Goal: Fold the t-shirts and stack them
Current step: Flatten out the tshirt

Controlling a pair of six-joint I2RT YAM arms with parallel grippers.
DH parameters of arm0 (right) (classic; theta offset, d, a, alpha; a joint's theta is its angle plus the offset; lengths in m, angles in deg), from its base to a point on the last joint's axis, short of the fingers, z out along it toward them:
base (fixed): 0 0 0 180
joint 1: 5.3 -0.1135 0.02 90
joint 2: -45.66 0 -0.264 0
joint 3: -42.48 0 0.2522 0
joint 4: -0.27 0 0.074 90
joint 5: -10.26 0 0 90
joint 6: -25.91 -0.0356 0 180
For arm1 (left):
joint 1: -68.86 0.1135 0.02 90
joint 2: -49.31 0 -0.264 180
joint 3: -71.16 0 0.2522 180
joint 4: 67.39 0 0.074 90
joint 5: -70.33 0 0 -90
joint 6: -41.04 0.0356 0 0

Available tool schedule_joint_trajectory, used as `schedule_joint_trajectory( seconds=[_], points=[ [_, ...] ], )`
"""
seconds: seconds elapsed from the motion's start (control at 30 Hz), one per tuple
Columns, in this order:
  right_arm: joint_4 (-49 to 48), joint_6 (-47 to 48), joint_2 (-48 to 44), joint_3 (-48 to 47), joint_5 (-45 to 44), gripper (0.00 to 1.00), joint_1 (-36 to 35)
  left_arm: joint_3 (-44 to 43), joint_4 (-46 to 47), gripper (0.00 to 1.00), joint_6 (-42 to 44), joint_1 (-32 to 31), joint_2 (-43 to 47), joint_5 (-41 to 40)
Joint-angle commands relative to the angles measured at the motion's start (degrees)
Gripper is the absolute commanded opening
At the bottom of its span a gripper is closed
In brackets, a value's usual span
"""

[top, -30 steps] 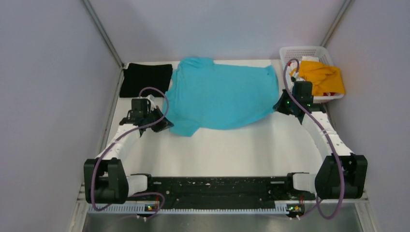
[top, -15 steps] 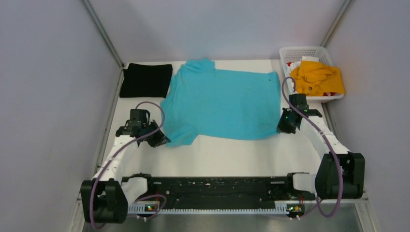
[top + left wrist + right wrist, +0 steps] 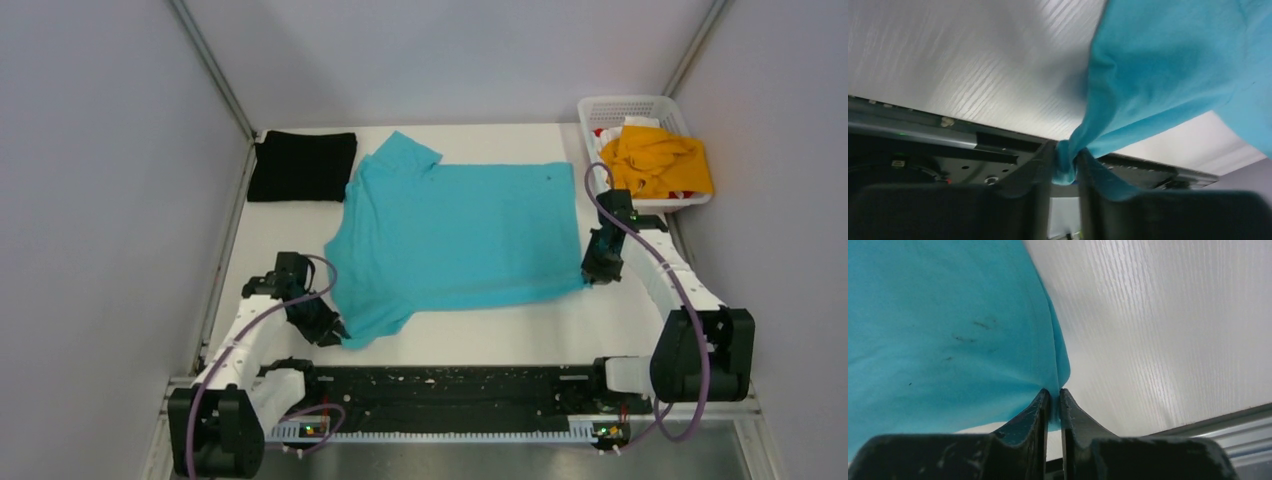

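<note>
A turquoise-blue cloth t-shirt [image 3: 460,235] lies spread open and nearly flat across the middle of the white tabletop [image 3: 500,330], with no fold made in it yet. The left claw [image 3: 1065,165] is clamped on a bunched tip of cloth at the shirt's near-left sleeve. The right claw [image 3: 1054,400] is pinched on the thin edge at the near-right corner. Both sit low at the tabletop.

A black cloth t-shirt [image 3: 302,165] lies as a neat folded rectangle at the far-left corner, so that one looks done. An orange-yellow cloth t-shirt [image 3: 660,160] sits crumpled in the white plastic lattice basket [image 3: 625,105] at the far right, untouched.

I judge the task about a third done. The turquoise shirt needs folding and stacking on the black one, then the orange-yellow one needs the same.
</note>
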State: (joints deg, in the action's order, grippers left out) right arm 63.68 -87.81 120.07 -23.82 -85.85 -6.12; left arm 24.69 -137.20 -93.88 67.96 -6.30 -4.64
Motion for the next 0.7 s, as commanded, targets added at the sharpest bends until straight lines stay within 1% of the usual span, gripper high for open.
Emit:
schedule_joint_trajectory(
  seconds=[0.0,0.03,0.07,0.1,0.13,0.17,0.2,0.23,0.3,0.37,0.43,0.47,0.53,0.57,0.6,0.67],
  points=[
    [4.5,-1.5,0.4,1.0,-5.4,0.17,0.6,1.5,-5.9,0.39,-1.4,-2.6,1.8,2.2],
    [4.6,-1.6,0.2,0.7,-5.8,0.21,0.6,0.8,-7.0,0.52,-1.0,-3.2,1.8,2.5],
    [4.6,-1.4,0.0,0.2,-5.7,0.33,0.6,-0.6,-8.0,0.71,-0.1,-3.8,1.6,2.7],
    [4.5,-0.6,-0.4,-0.5,-5.0,0.47,0.6,-2.3,-8.2,0.95,1.2,-4.3,1.4,3.5],
    [4.1,0.1,-1.0,-1.3,-3.8,0.62,0.6,-4.5,-8.3,0.98,2.5,-4.6,1.3,4.4],
    [3.1,0.8,-1.7,-1.9,-2.1,0.73,0.6,-7.2,-8.2,0.99,3.8,-4.8,1.0,4.7],
    [1.2,1.1,-2.9,-2.0,-0.6,0.8,0.6,-10.2,-7.5,0.99,4.7,-5.0,0.8,3.7],
    [-1.1,1.3,-4.1,-1.8,1.3,0.91,0.6,-13.6,-6.2,0.99,5.2,-5.1,0.5,1.9],
    [-6.1,1.7,-6.1,-1.4,5.2,0.96,0.6,-15.9,-0.2,0.99,5.4,-5.1,-0.6,-0.8],
    [-10.4,1.7,-7.4,-0.7,10.2,0.98,0.6,-15.4,8.4,0.99,4.8,-5.1,-3.0,-0.2],
    [-14.6,3.6,-8.1,0.2,18.1,0.98,-1.1,-14.2,16.4,0.99,4.0,-5.0,-8.2,2.4],
    [-16.5,4.6,-8.2,0.5,19.4,0.98,-3.8,-14.0,19.4,0.99,3.8,-5.0,-10.8,3.3],
    [-18.7,8.4,-7.0,0.6,21.3,0.99,-12.7,-15.2,24.1,0.99,4.2,-5.0,-18.0,4.7],
    [-20.2,10.0,-5.6,0.6,24.8,0.99,-16.6,-16.7,24.3,0.99,4.4,-4.9,-21.5,4.9],
    [-22.6,11.7,-3.5,1.1,30.3,0.99,-19.8,-18.0,25.0,0.99,5.1,-4.9,-25.1,5.4],
    [-29.4,13.1,0.1,1.6,39.2,0.99,-27.4,-19.3,28.1,0.99,5.6,-4.8,-30.2,5.6]
  ],
)
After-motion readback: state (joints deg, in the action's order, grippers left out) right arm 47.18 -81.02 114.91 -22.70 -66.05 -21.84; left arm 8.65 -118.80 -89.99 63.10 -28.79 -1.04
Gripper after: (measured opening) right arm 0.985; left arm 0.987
